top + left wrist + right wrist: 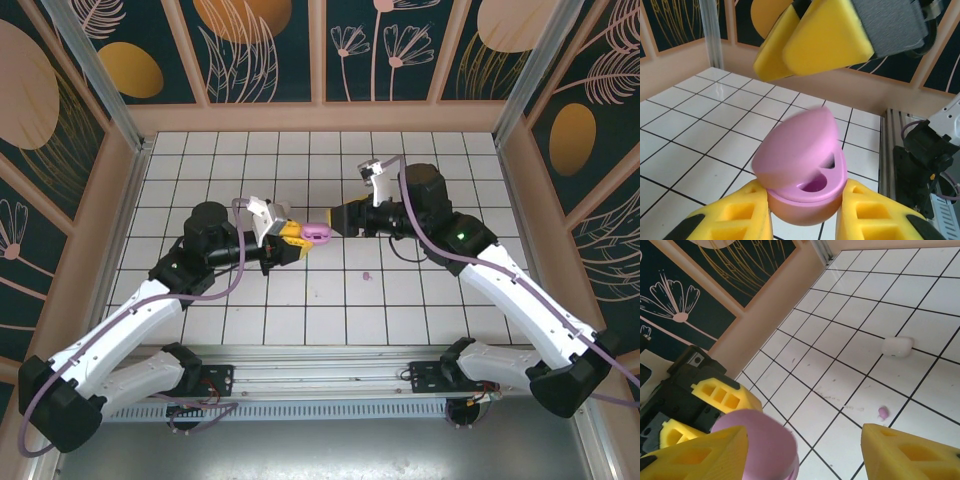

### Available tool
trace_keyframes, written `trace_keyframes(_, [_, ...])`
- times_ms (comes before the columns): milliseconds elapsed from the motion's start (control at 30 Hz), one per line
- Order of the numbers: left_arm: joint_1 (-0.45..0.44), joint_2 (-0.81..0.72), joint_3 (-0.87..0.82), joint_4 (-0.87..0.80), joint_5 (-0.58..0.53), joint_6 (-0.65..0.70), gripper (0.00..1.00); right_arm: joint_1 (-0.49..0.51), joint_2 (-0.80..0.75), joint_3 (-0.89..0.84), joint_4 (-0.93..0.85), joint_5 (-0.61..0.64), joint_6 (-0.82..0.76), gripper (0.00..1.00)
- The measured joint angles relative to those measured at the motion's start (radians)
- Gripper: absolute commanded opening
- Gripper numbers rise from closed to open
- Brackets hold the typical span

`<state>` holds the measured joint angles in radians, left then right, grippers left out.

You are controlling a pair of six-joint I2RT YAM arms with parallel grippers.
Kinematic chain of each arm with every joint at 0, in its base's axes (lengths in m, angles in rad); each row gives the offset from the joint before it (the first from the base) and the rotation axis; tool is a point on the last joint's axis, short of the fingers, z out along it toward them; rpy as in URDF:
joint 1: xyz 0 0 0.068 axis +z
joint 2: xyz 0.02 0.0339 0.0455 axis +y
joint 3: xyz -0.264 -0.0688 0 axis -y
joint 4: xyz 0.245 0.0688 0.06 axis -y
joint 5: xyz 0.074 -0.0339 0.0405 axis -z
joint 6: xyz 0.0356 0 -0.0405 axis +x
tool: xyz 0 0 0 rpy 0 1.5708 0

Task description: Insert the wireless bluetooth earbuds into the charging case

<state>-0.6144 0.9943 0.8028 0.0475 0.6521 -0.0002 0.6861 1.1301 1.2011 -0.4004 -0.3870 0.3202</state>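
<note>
My left gripper (292, 240) (805, 212) is shut on the base of the purple charging case (319, 233) (805, 175), held above the tiles. Its lid stands partly raised and blurred, and one hollow socket shows beneath it. My right gripper (342, 220) (805, 450) is open right at the case, the lid (762, 442) lying against its left finger while the other finger stands well apart. Its yellow fingers (815, 37) hang over the case in the left wrist view. One pale purple earbud (366, 274) (883, 413) lies loose on the tiles.
A white case (897, 346) lies shut on the tiles beyond the purple earbud. Low walls with a metal frame (130, 130) ring the tiled floor. The arms' base rail (320, 375) runs along the near edge.
</note>
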Motion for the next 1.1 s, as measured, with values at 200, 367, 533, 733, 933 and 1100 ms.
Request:
trace_keyframes(200, [0.000,-0.021,-0.012,-0.008,-0.044,0.000,0.00,-0.021,-0.011,-0.005,0.000,0.007,0.057,0.56])
trace_keyframes(367, [0.001,-0.047,-0.025,-0.020,-0.065,0.000,0.00,-0.025,-0.023,-0.045,0.009,-0.003,0.060,0.55])
trace_keyframes(533, [0.002,-0.069,-0.026,-0.056,-0.116,0.000,0.00,-0.019,-0.045,-0.176,0.008,0.065,0.111,0.50])
trace_keyframes(733, [0.007,-0.122,-0.033,-0.132,-0.208,0.017,0.00,0.051,0.106,-0.259,0.068,0.126,0.229,0.39])
trace_keyframes(933, [0.007,-0.187,-0.039,-0.189,-0.271,0.034,0.00,0.083,0.362,-0.298,0.197,0.124,0.319,0.33])
trace_keyframes(1100, [0.007,-0.238,-0.039,-0.237,-0.307,0.045,0.00,0.088,0.600,-0.161,0.199,0.123,0.283,0.29])
